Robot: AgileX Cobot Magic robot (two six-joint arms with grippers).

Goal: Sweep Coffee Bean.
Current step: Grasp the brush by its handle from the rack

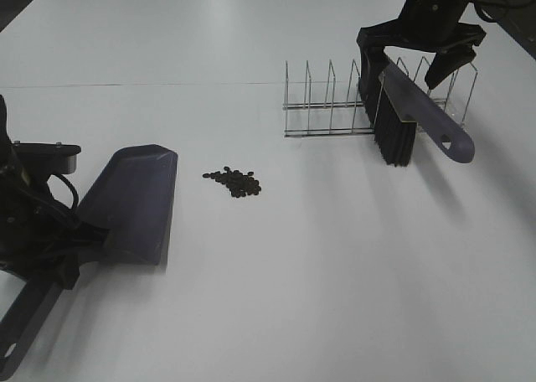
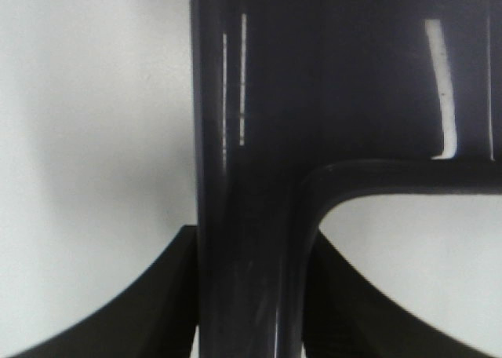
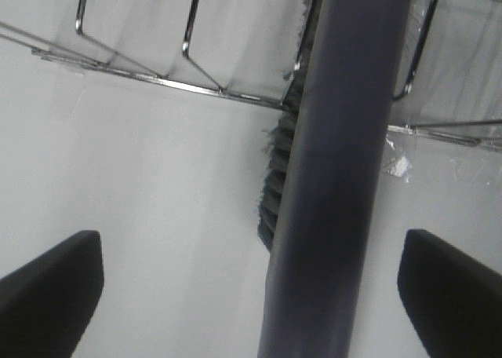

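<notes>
Brush pickup: left jaws clamp dustpan (image 1: pixel 134 202), right jaws apart around brush (image 1: pixel 414 118), gotta close before sweeping coffee bean (image 1: pixel 234 182).

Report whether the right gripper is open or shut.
Open. The right gripper has its fingers wide apart, clear of the brush handle between them.

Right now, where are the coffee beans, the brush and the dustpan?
coffee beans (image 1: pixel 234 182), exterior high view, middle of the cluster.
brush (image 1: pixel 414 107), exterior high view, grey back above the bristles.
dustpan (image 1: pixel 134 199), exterior high view, flat of the scoop.
</notes>
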